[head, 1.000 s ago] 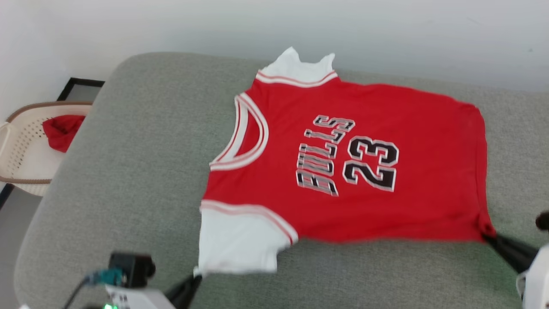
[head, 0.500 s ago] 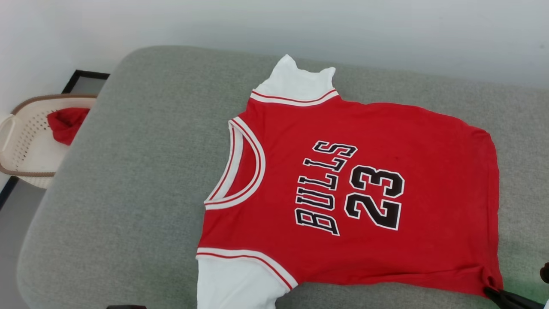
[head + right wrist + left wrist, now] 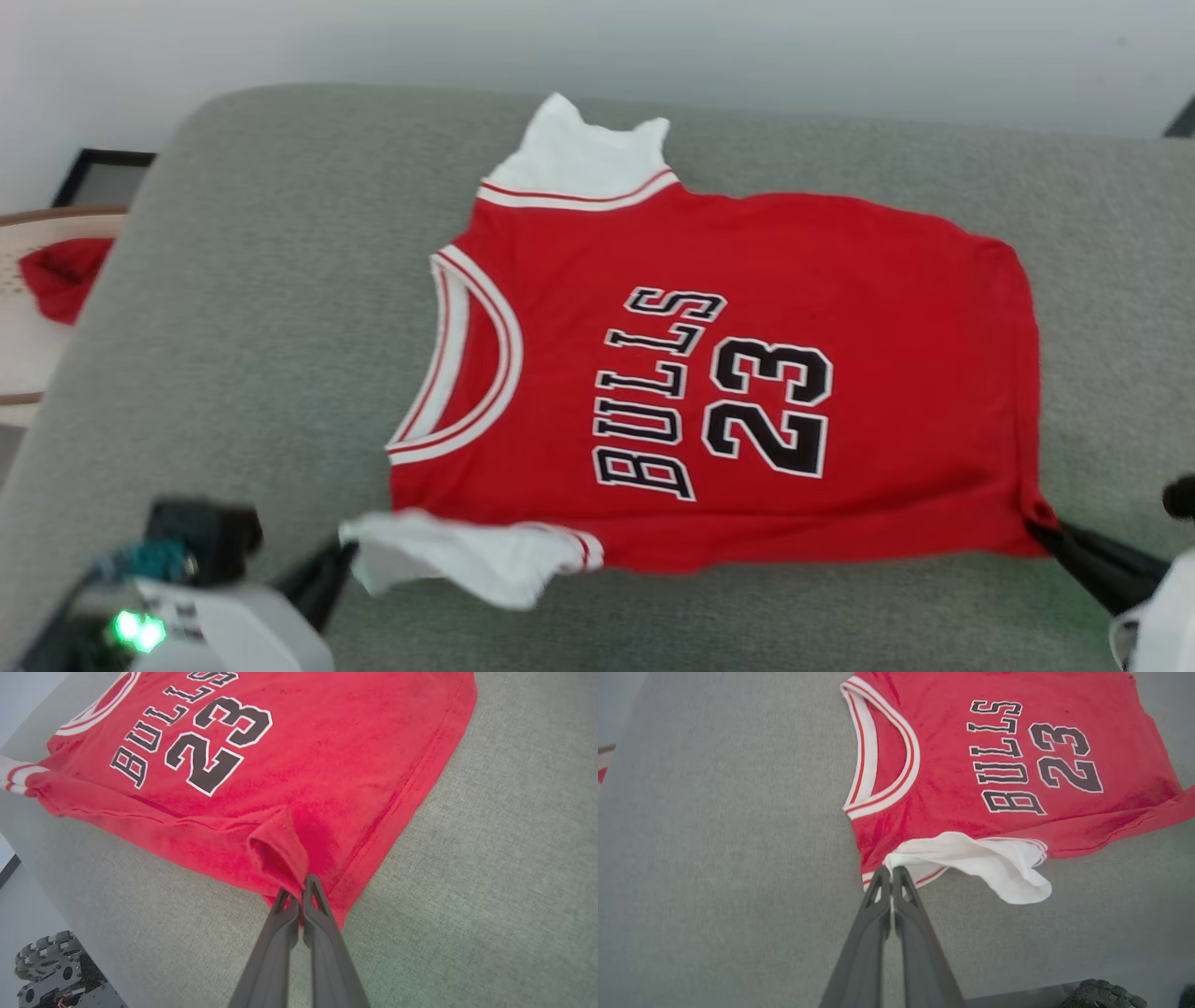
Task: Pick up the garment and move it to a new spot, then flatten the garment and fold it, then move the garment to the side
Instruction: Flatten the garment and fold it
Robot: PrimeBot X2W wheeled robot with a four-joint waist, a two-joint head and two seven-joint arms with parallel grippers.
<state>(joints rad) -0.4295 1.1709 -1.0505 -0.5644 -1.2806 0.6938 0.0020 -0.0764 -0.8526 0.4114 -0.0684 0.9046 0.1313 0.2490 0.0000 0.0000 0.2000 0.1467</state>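
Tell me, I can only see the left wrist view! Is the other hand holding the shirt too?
Observer: Yes. The right hand is shut on the red bottom corner of the garment.
Operator: Is that corner flat?
Observer: No, the cloth bunches into a small fold right at the fingertips.
Operator: Where's the other white sleeve?
Observer: The far sleeve lies flat on the grey cushion, on the side away from the robot.
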